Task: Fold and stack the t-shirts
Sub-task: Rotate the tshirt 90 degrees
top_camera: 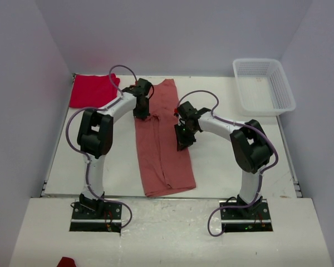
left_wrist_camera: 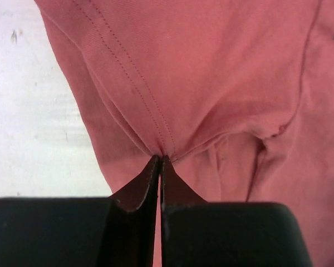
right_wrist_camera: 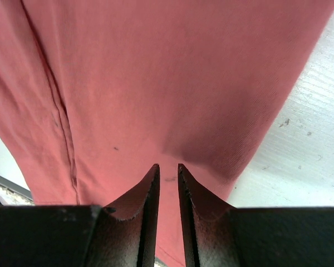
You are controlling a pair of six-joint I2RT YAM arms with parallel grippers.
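Observation:
The salmon-pink t-shirt (top_camera: 164, 153) lies as a long narrow strip down the middle of the table. My left gripper (top_camera: 142, 113) is at its left edge near the far end. In the left wrist view that gripper (left_wrist_camera: 160, 159) is shut on a pinch of the pink cloth (left_wrist_camera: 211, 72), right at a stitched seam. My right gripper (top_camera: 182, 142) is at the strip's right edge; its jaws (right_wrist_camera: 168, 167) stand narrowly apart with pink cloth (right_wrist_camera: 156, 72) lying flat beneath them. The bright red t-shirt (top_camera: 90, 91) lies flat at the far left corner.
A white mesh basket (top_camera: 267, 111) stands at the far right corner. White walls enclose the table on the left, the back and the right. A small piece of red cloth (top_camera: 67, 261) lies on the near platform, left of the left arm's base.

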